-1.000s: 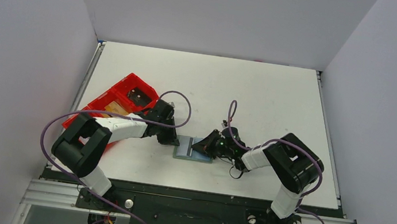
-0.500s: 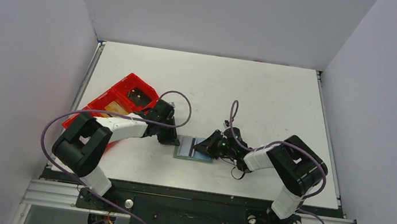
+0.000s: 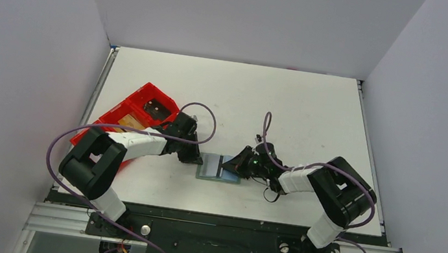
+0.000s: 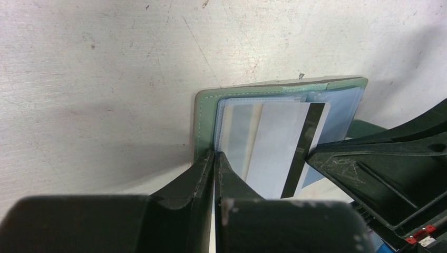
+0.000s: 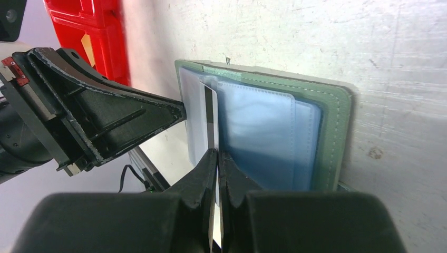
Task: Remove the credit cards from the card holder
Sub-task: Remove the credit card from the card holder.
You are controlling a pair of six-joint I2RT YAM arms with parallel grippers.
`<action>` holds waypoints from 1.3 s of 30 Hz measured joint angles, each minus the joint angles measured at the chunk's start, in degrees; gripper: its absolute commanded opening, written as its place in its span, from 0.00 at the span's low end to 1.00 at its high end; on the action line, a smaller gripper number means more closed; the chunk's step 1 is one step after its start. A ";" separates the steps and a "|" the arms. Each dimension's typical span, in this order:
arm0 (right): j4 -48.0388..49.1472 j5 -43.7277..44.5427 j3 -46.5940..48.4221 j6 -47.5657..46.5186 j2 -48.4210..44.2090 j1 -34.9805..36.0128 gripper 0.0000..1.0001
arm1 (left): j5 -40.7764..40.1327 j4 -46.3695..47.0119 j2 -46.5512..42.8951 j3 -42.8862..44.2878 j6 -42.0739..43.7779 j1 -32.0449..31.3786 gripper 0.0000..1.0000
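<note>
- Tray [image 3: 119,115], red, sits at the far left, behind the left arm.
- Left gripper [image 4: 214,158]: fingers closed, tips pressing down on the left border of the card holder [image 4: 203,121].
- The card holder lies open and flat between both grippers, long axis left to right.
- Card [image 4: 274,153], pale with a black stripe: partly out of its clear pocket, tilted toward the right.
- Right gripper [image 5: 217,158]: clamped on this card's edge; the pull likely runs rightward.
- Writing: none legible.
</note>
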 measured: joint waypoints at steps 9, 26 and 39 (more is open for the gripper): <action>-3.98 -0.04 -0.02 -2.40 -2.34 -0.90 0.00 | -0.02 -0.39 0.13 0.31 0.02 0.00 0.00; -7.43 -0.24 -0.02 -4.92 -4.48 -2.60 0.00 | -0.09 -0.90 0.15 0.63 0.11 -0.02 0.00; -8.55 -0.26 -0.26 -5.38 -6.40 -3.69 0.00 | -0.83 -2.89 0.15 1.60 0.85 -0.07 0.00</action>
